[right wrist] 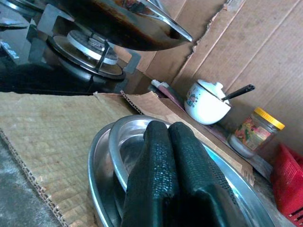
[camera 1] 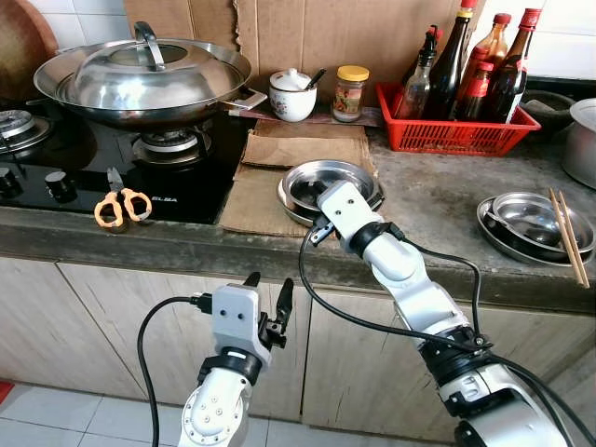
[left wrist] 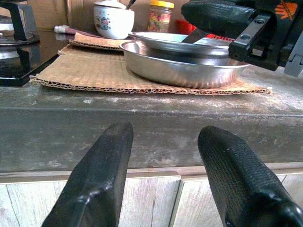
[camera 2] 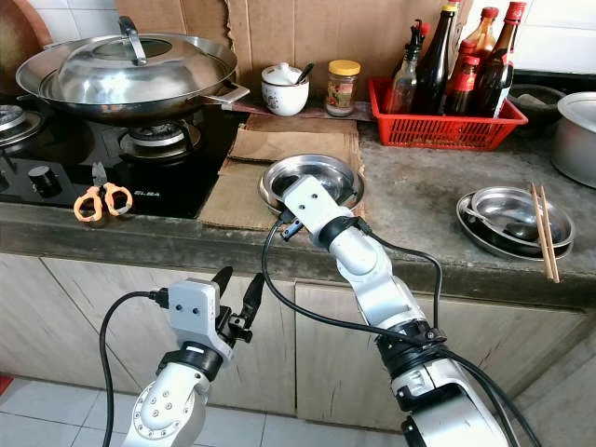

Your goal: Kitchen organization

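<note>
Grey concrete desk (camera 1: pixel 438 200) runs across the view, with the black gas hob (camera 1: pixel 84 172) well off to the left of the right tool. Wok with its steel lid (camera 1: pixel 140 79) sits on the burner there, beyond and left of that tool. Flat cardboard sheets (camera 1: pixel 279 172) lie directly under and just left of the right tool. Red basket of sauce bottles (camera 1: pixel 456 126) stands beyond it to the right, against the wall.

Stacked steel dishes (camera 1: pixel 303 191) rest on the cardboard; right tool (right wrist: pixel 175 156) hangs over them, fingers pressed together, tips over the inner dish; contact cannot be judged. Second set of steel dishes with chopsticks (camera 1: pixel 535 223) lies well to its right.

Left tool (left wrist: pixel 163 142) is below the desk edge, in front of the cabinet doors (camera 1: pixel 112 326), fingers spread wide, gripping nothing; stacked dishes lie above and ahead of it.

White lidded pot (camera 1: pixel 292 93) and yellow-capped jar (camera 1: pixel 350 91) stand beyond the right tool. Orange-handled scissors (camera 1: pixel 121 205) lie on the hob, up and left of the left tool.
</note>
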Controlling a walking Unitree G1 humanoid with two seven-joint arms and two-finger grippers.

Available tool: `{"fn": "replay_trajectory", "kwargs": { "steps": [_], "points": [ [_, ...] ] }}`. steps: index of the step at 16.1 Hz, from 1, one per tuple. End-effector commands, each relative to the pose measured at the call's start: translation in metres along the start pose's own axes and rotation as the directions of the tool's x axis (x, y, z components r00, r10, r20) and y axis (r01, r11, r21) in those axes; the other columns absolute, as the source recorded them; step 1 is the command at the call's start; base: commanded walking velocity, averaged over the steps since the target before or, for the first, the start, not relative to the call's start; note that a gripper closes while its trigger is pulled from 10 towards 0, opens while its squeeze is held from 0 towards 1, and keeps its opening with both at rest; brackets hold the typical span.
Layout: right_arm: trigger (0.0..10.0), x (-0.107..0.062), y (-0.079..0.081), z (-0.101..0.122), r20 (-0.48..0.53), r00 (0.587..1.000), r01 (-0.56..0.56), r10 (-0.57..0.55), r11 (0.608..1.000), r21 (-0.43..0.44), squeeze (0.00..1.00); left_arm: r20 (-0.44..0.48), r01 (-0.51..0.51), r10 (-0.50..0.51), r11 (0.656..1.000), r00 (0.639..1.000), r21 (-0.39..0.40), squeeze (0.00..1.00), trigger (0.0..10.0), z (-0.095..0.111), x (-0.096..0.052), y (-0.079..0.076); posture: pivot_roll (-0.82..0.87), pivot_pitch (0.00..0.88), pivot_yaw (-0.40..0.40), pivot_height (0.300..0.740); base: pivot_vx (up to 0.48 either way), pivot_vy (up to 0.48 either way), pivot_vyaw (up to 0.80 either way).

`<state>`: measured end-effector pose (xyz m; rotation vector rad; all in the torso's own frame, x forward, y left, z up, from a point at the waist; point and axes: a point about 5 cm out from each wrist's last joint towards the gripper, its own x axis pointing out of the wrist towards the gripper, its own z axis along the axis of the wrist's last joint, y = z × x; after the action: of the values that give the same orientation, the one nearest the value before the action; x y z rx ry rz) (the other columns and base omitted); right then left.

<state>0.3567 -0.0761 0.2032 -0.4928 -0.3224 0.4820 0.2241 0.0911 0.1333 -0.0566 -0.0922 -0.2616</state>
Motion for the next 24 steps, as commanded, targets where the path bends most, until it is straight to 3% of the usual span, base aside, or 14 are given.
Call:
{"fn": "replay_trajectory", "kwargs": {
  "steps": [1, 3, 4, 7, 8, 11, 14, 19, 24],
  "points": [
    [0.0, 0.000, -0.004, 0.003, 0.013, 0.999, 0.029, -0.029, 0.999, 0.024, 0.00, 0.007, -0.003, 0.003, 1.000, 1.000, 0.016, 0.00, 10.0, 0.002, 0.001, 0.001, 0.12, 0.033, -0.058, 0.740, 0.000, 0.000, 0.00],
    [0.0, 0.001, -0.009, 0.007, 0.021, 0.995, 0.096, -0.100, 0.986, 0.140, 0.00, 0.010, -0.006, 0.006, 1.000, 1.000, 0.021, 0.00, 10.0, 0.003, 0.003, 0.003, 0.12, 0.029, -0.055, 0.740, 0.000, 0.000, 0.00],
    [0.0, 0.001, -0.009, 0.008, 0.023, 0.994, 0.103, -0.108, 0.983, 0.154, 0.00, 0.010, -0.007, 0.006, 1.000, 1.000, 0.021, 0.00, 10.0, 0.003, 0.003, 0.003, 0.12, 0.028, -0.055, 0.740, 0.000, 0.000, 0.00],
    [0.0, -0.001, -0.020, 0.019, 0.050, 0.966, 0.215, -0.253, 0.896, 0.388, 0.00, 0.013, -0.008, 0.008, 1.000, 1.000, 0.022, 0.00, 10.0, 0.003, 0.004, 0.004, 0.12, 0.024, -0.051, 0.740, 0.000, 0.000, 0.00],
    [0.0, -0.001, -0.022, 0.022, 0.062, 0.961, 0.220, -0.271, 0.878, 0.425, 0.00, 0.013, -0.008, 0.007, 1.000, 1.000, 0.022, 0.00, 10.0, 0.003, 0.004, 0.004, 0.12, 0.024, -0.050, 0.740, 0.000, 0.000, 0.00],
    [0.0, -0.010, -0.026, 0.037, 0.113, 0.931, 0.259, -0.346, 0.848, 0.463, 0.00, 0.016, -0.013, 0.013, 1.000, 1.000, 0.024, 0.00, 10.0, 0.004, 0.006, 0.005, 0.12, 0.018, -0.044, 0.740, 0.000, 0.000, 0.00],
    [0.0, -0.029, -0.031, 0.053, 0.150, 0.892, 0.308, -0.426, 0.817, 0.488, 0.00, 0.025, -0.012, 0.011, 0.999, 1.000, 0.031, 0.00, 10.0, 0.006, 0.007, 0.005, 0.12, 0.012, -0.036, 0.740, 0.000, 0.000, 0.00],
    [0.0, -0.045, -0.030, 0.053, 0.123, 0.869, 0.350, -0.479, 0.771, 0.532, 0.00, 0.032, 0.014, -0.015, 0.999, 0.999, 0.036, 0.00, 10.0, 0.007, 0.010, 0.002, 0.10, 0.009, -0.020, 0.740, 0.000, 0.000, 0.00],
    [0.0, -0.048, -0.036, 0.058, 0.112, 0.854, 0.383, -0.509, 0.759, 0.527, 0.00, 0.024, 0.012, -0.013, 0.999, 1.000, 0.045, 0.00, 10.0, 0.005, 0.010, 0.003, 0.10, 0.005, -0.016, 0.740, -0.284, 0.000, 0.00]
  ]
}}
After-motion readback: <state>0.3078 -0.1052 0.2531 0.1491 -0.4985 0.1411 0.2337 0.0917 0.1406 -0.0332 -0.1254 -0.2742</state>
